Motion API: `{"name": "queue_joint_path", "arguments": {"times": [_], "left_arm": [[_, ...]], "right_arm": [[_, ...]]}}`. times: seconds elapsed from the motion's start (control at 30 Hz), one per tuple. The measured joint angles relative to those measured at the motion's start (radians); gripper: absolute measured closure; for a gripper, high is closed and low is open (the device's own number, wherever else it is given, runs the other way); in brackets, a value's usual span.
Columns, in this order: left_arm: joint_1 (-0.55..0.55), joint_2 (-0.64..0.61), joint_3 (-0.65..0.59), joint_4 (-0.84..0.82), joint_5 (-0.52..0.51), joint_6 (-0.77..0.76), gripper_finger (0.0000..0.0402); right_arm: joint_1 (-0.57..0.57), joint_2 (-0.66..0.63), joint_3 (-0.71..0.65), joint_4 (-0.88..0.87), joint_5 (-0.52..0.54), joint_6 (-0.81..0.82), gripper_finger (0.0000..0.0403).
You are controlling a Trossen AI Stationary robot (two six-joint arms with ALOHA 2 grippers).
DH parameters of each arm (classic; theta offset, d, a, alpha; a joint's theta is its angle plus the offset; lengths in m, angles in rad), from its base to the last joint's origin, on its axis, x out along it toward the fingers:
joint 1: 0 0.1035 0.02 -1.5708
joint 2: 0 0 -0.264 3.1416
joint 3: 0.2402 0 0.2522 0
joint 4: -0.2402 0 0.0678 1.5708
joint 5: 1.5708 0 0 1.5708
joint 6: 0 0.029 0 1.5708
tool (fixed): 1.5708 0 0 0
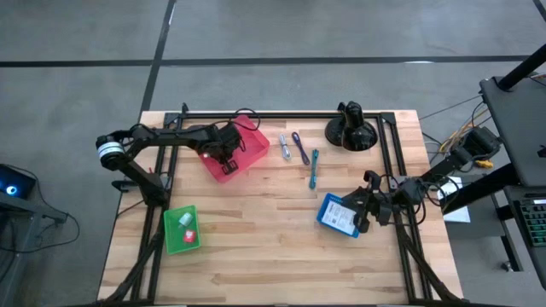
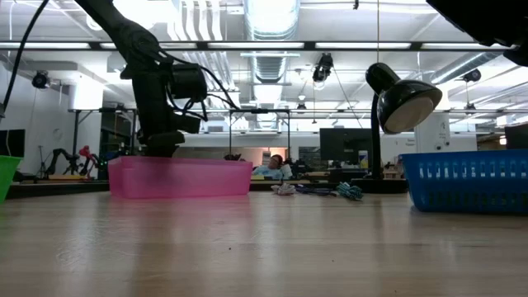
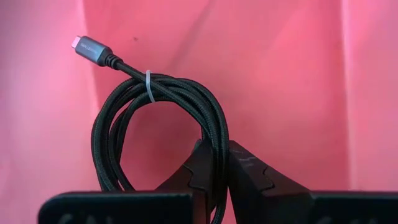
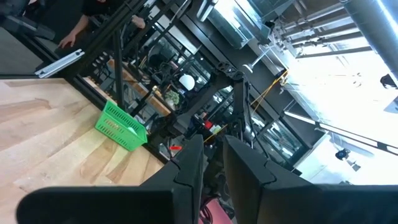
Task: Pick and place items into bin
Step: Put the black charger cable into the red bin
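Left wrist view puts my left gripper (image 3: pixel 216 180) over the floor of the red bin (image 3: pixel 280 74), its jaws clamped on a strand of the black coiled cable (image 3: pixel 161 118). I note the coil hangs against the pink floor, bound by a small white tie, with its grey plug end pointing away from the fingers.

Taking the red bin (image 1: pixel 243 153) as my landmark in the high view: the left gripper (image 1: pixel 223 156) sits inside its near wall, the arm reaching in from the table's left edge. Just right of the bin lie the bundled cables, a white cable (image 1: pixel 285 147), then a purple cable (image 1: pixel 300 147), then a teal cable (image 1: pixel 314 168), all apart from the bin. Farther right stands the black desk lamp (image 1: pixel 351 130). Well right of the bin and nearer the front edge is the blue bin (image 1: pixel 339 215), with my right gripper (image 1: pixel 365 209) beside it. Well left and forward of the red bin is the green bin (image 1: pixel 181 228), holding a red block (image 1: pixel 190 237) and a pale piece I cannot identify.

Right wrist view shows the right gripper (image 4: pixel 213 168) tilted up toward the room, jaws nearly together with a narrow gap and nothing between them.

Low view confirms the left arm descends into the red bin (image 2: pixel 180 177); the blue bin (image 2: pixel 466 180) stands well apart from it.
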Motion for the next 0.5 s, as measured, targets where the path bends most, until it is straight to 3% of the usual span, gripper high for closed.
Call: {"name": "queue_joint_path", "arguments": {"times": [0.5], "left_arm": [[0.005, 0.0, 0.0, -0.006, -0.023, -0.102, 0.0386]], "right_arm": [[0.0, 0.0, 0.0, 0.0, 0.0, 0.0, 0.0351]]}}
